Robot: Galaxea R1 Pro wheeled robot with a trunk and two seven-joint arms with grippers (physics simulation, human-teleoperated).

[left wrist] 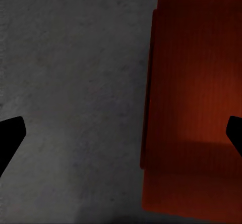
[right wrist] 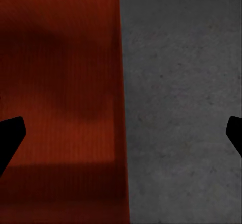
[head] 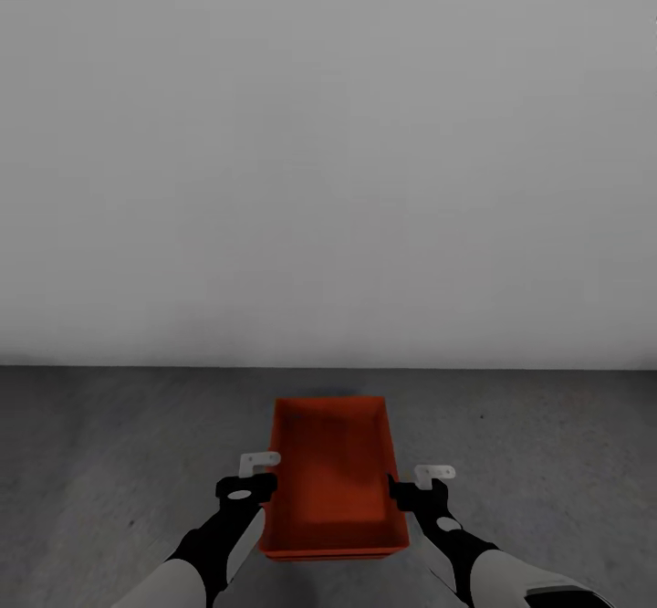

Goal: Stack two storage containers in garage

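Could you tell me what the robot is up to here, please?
The robot is facing a plain white-grey wall in a room with a dark grey concrete floor. A red-orange storage container sits between its arms. The left gripper is at the container's left wall and the right gripper at its right wall. In the wrist views each gripper's fingers are spread wide, straddling a container wall, so both look open rather than clamped. Whether the container rests on the floor or on a second container is unclear.

No text, label, brand, number or sign can be read anywhere: the storage container (head: 333, 476), the floor (head: 109, 444) and the wall (head: 328, 152) are plain.
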